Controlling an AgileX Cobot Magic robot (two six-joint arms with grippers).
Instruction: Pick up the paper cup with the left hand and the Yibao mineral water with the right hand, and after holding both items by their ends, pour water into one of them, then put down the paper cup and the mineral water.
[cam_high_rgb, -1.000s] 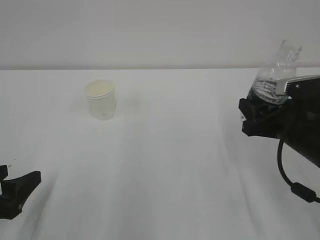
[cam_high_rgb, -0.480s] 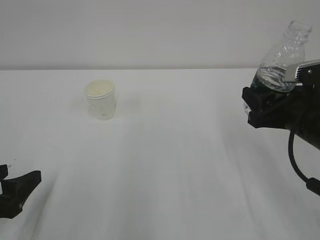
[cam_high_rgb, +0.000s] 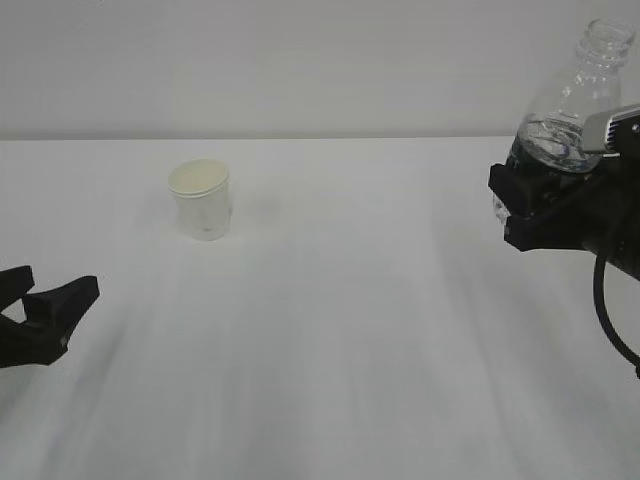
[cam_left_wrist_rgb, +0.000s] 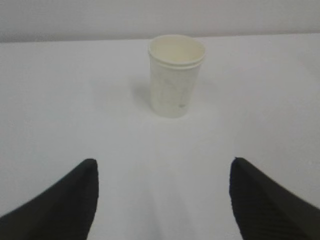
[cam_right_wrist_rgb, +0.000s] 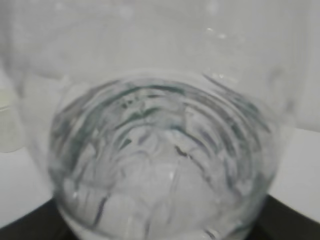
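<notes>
White paper cup (cam_left_wrist_rgb: 176, 75) stands upright at twelve o'clock from the wide-spread left gripper (cam_left_wrist_rgb: 162, 200) (right gripper (cam_high_rgb: 540, 215) apparently clasps the bottle (cam_high_rgb: 565, 115)).

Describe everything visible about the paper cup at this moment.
The paper cup is small, white and tapered, wider at its rolled rim, with a pale cream inside. It looks like plain paper, with faint marks low on its side. It stands upright and mouth up on the white table, left of centre, casting a soft shadow. Nothing touches it: the left gripper is open, aimed at it from the near side with a clear gap between. Whether it holds any liquid cannot be told.
</notes>
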